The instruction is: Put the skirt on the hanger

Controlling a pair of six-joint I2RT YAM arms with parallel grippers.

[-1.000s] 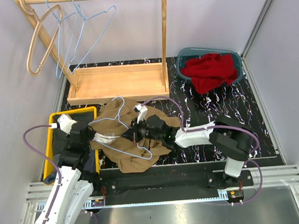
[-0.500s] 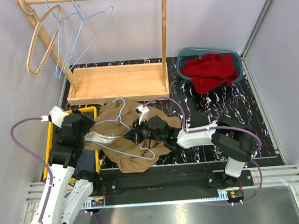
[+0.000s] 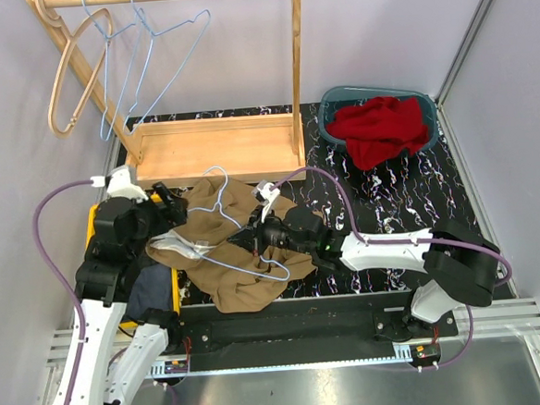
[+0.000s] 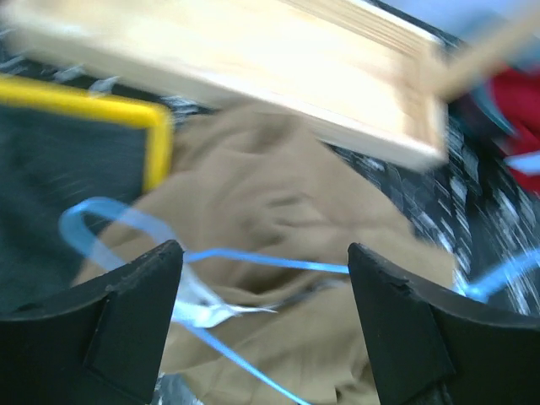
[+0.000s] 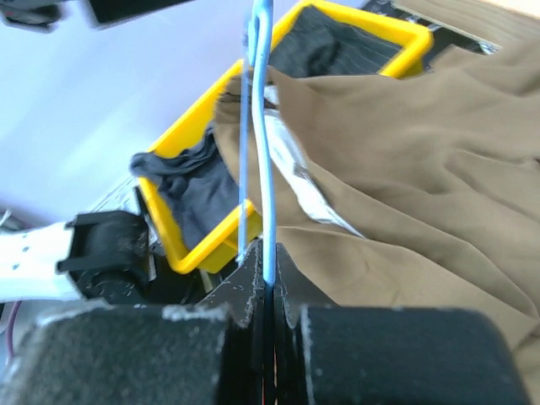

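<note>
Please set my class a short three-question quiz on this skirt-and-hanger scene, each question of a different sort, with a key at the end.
1. True or false: the left gripper is shut on cloth.
2. What does the right gripper pinch? A. blue wire hanger B. red cloth C. wooden hanger
3. Fill in: the dark garment lies in the ____ bin.
Key: 1 false, it is open; 2 A; 3 yellow.
</note>
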